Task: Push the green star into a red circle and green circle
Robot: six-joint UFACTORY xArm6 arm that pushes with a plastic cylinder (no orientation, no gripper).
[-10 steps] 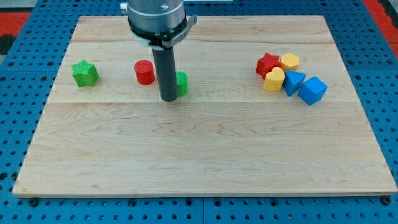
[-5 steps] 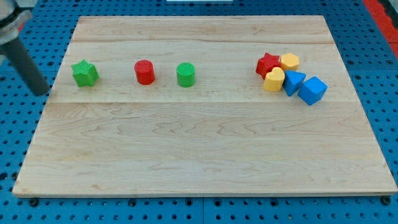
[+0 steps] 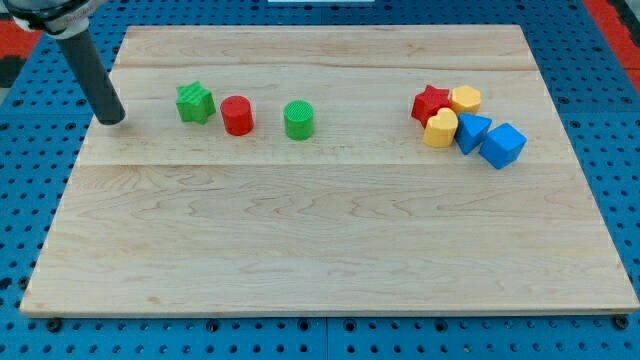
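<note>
The green star (image 3: pixel 195 102) lies on the wooden board (image 3: pixel 330 240) at the upper left, just left of the red circle (image 3: pixel 237 115) and touching or almost touching it. The green circle (image 3: pixel 298 119) stands apart to the red circle's right. My tip (image 3: pixel 112 120) rests on the board's left part, well to the left of the green star, with a clear gap between them.
A cluster at the upper right holds a red star (image 3: pixel 431 101), a yellow hexagon (image 3: pixel 465 98), a yellow heart (image 3: pixel 440 128) and two blue blocks (image 3: pixel 471 132) (image 3: pixel 502 145). Blue pegboard (image 3: pixel 30 190) surrounds the board.
The green star has slid right, from the far left up against the red circle. My tip has moved right from off the board's left edge onto the board.
</note>
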